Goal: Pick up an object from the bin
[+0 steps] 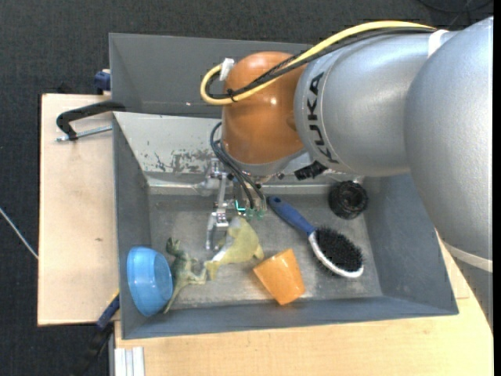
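Where the orange-covered wrist dips into the middle of the bin (pixel 129 202), the gripper (pixel 220 227) hangs at the upper left edge of a floppy yellow-green thing (pixel 243 247). I cannot tell whether it is apart or together. To its left, bare floor runs to the left wall, and the back wall is near behind it. Just beside the yellow-green thing's lower tip lies a green toy lizard (pixel 185 268), and beyond that a blue bowl (pixel 147 280) is tipped in the near left corner. An orange cup (pixel 280 276) lies on its side just right of the floppy thing. A blue-handled brush (pixel 329 245) slants close by the gripper's right, with a black round thing (pixel 347 198) farther back.
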